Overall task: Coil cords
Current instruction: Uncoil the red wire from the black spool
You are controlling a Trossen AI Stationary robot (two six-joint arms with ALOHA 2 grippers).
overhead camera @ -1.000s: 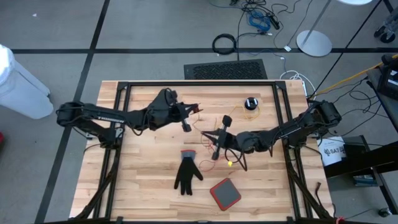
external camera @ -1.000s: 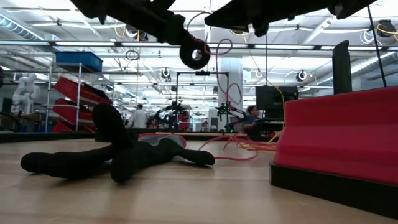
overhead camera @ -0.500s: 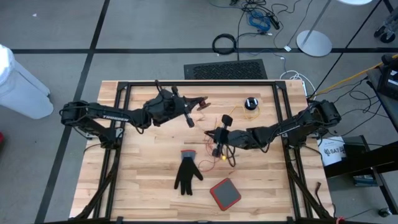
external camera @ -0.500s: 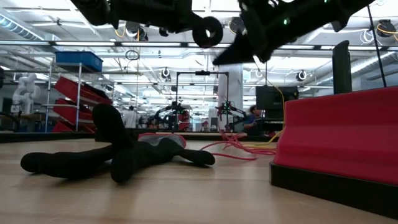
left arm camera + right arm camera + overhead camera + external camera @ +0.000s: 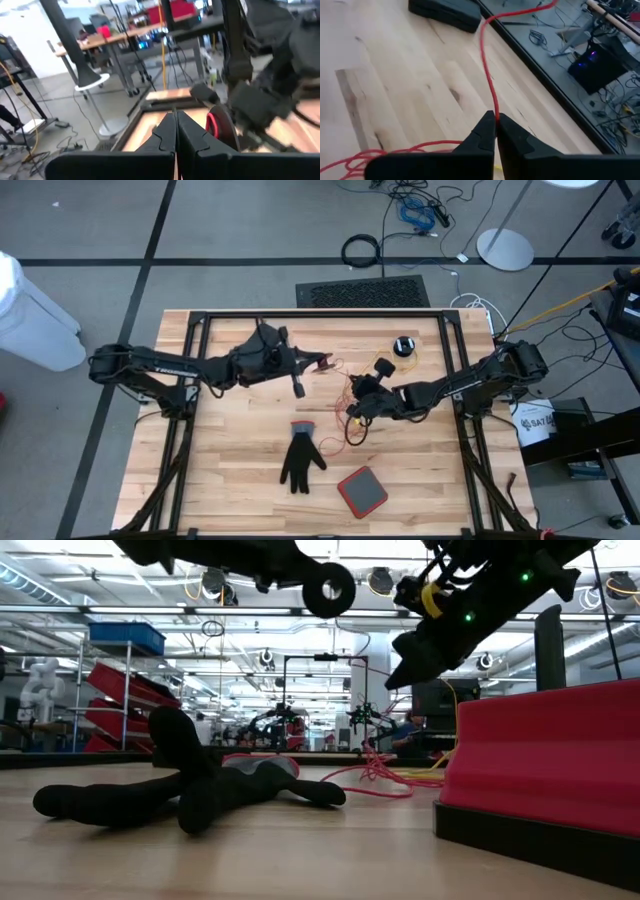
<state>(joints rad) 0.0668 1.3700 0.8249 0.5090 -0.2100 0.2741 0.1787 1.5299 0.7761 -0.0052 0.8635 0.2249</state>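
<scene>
While pinching a red cord [image 5: 489, 95], no writing reads.

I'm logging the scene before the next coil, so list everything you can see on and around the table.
cords: tangled, count unclear, red-orange, table centre-right
puck: one, black, far right of table
glove: one, black, near centre
pad: one, red, near edge
table: one, light wood
cable ring: one, black, floor beyond table
cable bundle: one, blue, floor
left gripper: shut, raised over far centre
right gripper: shut on cords, centre-right
</scene>
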